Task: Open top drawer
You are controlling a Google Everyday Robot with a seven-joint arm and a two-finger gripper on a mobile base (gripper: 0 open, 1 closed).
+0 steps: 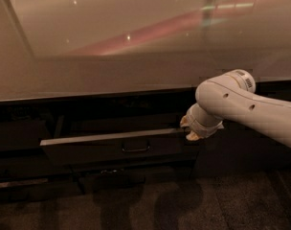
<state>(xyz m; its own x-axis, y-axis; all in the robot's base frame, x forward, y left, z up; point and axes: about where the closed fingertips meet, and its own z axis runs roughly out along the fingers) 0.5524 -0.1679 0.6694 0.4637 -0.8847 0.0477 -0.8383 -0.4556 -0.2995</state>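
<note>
The top drawer [112, 147] is a wide, shallow drawer with a dark front and a small loop handle [135, 147] at its centre. It stands pulled a little out from under the counter, and the pale top edge of its front shows. My gripper [187, 128] is at the end of the white arm [246, 107], at the drawer's right end, close to the top edge of the front. It is to the right of the handle.
A wide glossy counter top [126, 56] runs above the drawers. Narrower dark drawer fronts [131, 166] sit below the top drawer. A dark panel [18, 135] is at the left. The dark floor [184, 205] lies in front.
</note>
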